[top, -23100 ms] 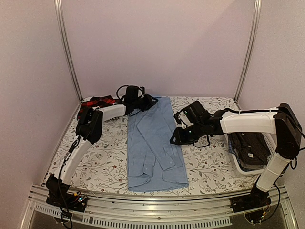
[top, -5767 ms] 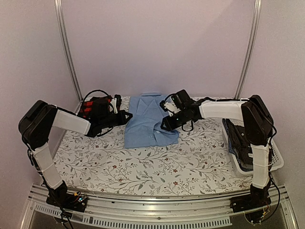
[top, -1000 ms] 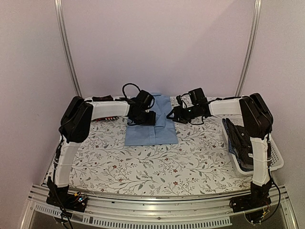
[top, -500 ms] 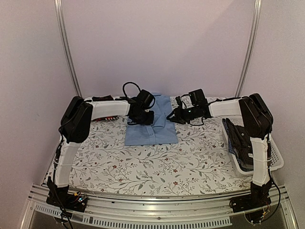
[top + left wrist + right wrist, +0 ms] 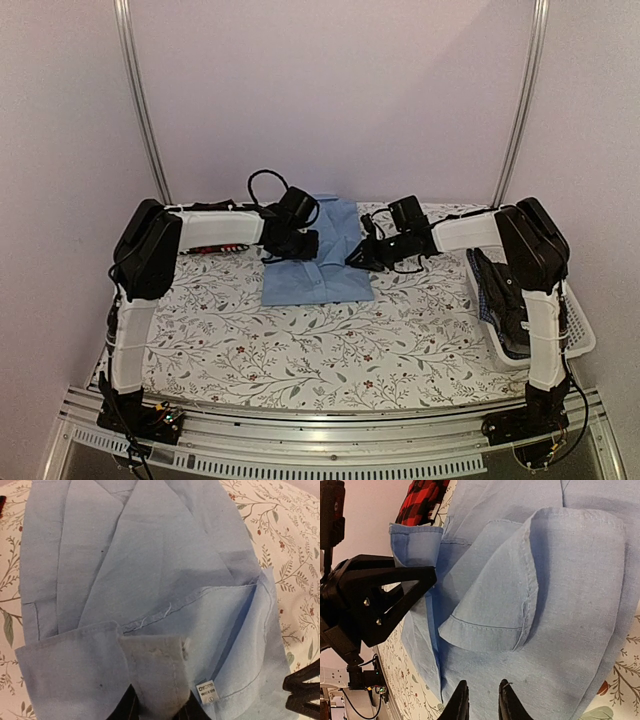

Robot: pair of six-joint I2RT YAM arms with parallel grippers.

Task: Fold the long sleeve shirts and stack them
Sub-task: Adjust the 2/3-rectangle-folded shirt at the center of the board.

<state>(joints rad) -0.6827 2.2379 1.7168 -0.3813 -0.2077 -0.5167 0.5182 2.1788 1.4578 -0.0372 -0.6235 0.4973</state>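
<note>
The light blue shirt (image 5: 318, 268) lies folded at the back middle of the table, collar end towards the far side. My left gripper (image 5: 291, 243) is over its middle. In the left wrist view it (image 5: 159, 706) is shut on a flap of the shirt's cloth (image 5: 152, 662). My right gripper (image 5: 364, 252) is at the middle of the shirt's right edge. In the right wrist view its fingers (image 5: 460, 705) stand close together with blue cloth between them, by a folded flap. The red-and-black plaid shirt (image 5: 422, 497) lies at the far left, behind my left arm.
A white basket (image 5: 578, 330) at the right edge holds dark checked shirts (image 5: 505, 300). The table has a floral cloth (image 5: 330, 345). Metal frame posts stand at the back corners. My right gripper's black body shows at the left wrist view's edge (image 5: 302, 690).
Over 23 s the long blue shirt has been folded into a short rectangle. In the last second both grippers shifted slightly over it; the right one moved left and nearer.
</note>
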